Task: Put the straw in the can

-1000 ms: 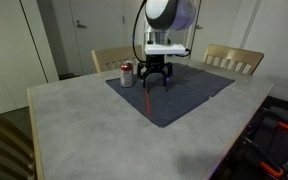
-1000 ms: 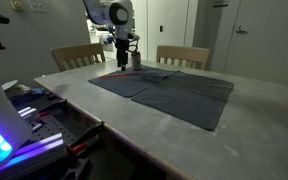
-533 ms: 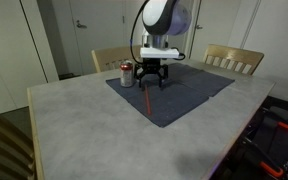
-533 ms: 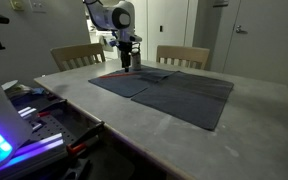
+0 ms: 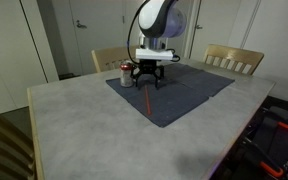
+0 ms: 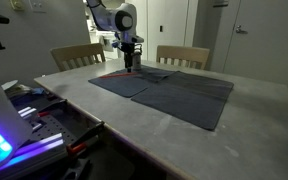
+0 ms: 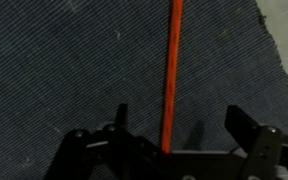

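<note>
The red-orange straw lies flat on a dark blue cloth mat. In the wrist view it runs from the top edge down between my gripper's open fingers, closer to the left one. In an exterior view the gripper hovers low over the far end of the straw, open and empty. The red can stands upright on the mat's far corner, just beside the gripper. In an exterior view the gripper hangs over the mat and the straw shows as a thin red line; the can is hard to make out there.
The mat lies on a grey table. Two wooden chairs stand at the far side. A rack with cables and lights sits beside the table edge.
The gripper has shifted slightly toward the can and the straw's end over the last second. The straw and the can have not moved.
</note>
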